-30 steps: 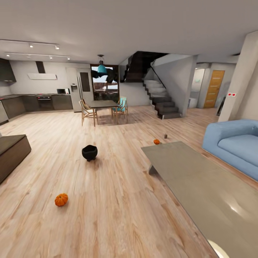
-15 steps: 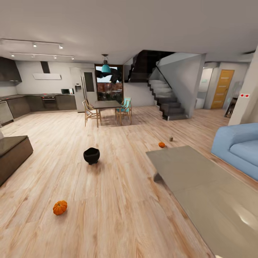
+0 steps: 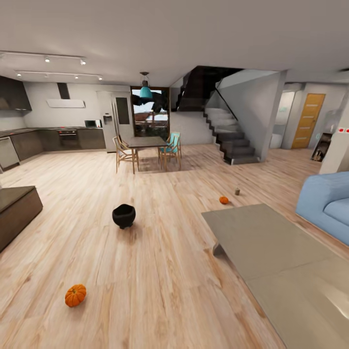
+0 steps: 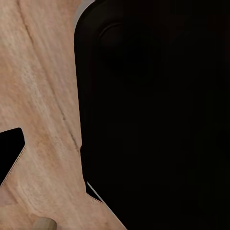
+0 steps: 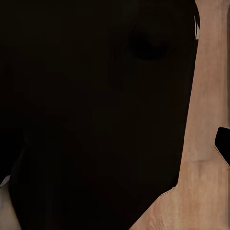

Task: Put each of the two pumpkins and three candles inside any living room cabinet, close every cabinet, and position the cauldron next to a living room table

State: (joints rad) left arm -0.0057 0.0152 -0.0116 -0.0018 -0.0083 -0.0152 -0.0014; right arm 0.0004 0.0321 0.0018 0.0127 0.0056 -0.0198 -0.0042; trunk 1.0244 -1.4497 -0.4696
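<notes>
Fingers: state cannot be told for either gripper; both wrist views show dark robot body over floor. Head camera has panned left since earlier frames. Near pumpkin point(image 3: 75, 295) at 10 o'clock, cauldron point(image 3: 123, 215) at 11, far pumpkin point(image 3: 223, 199) and candle point(image 3: 237, 191) at 1. Nothing collected yet.

Head camera surveys room; wrist cameras look down (close) at floor point(image 3: 160, 271)

Blue sofa point(image 3: 324, 208) at the right, beside a low grey coffee table point(image 3: 271, 252). Dining table point(image 3: 145, 141) with chairs farther back, near stairs point(image 3: 232, 140).
</notes>
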